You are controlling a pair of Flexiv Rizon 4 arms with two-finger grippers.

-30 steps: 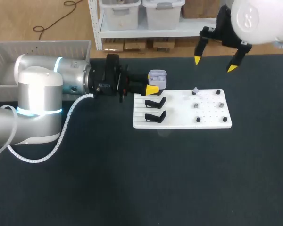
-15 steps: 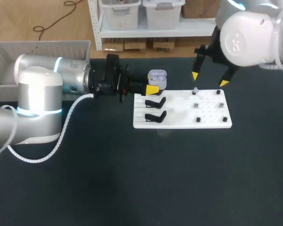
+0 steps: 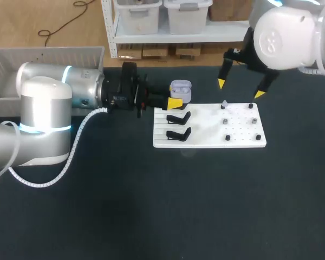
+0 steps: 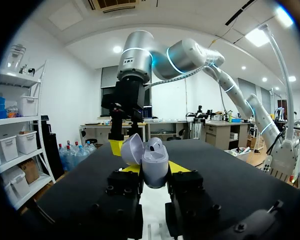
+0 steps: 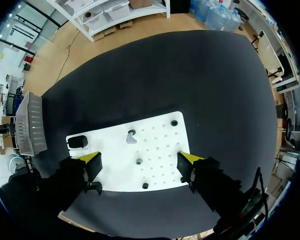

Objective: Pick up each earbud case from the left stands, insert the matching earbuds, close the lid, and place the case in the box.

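Observation:
My left gripper is shut on a lavender earbud case, held just beyond the far left corner of the white board. In the left wrist view the case stands upright between the yellow fingertips with its lid open. One small grey earbud sits on a peg near the board's far edge. My right gripper hangs open above that edge with nothing in it. From the right wrist the earbud lies just ahead of the open gripper.
Two black stands sit on the board's left part, with several small pegs on its right part. A white basket stands at the table's far left. My left arm lies across the table's left side.
My right gripper has come down and to the left, to the board's far edge. The left arm and the case have stayed where they were.

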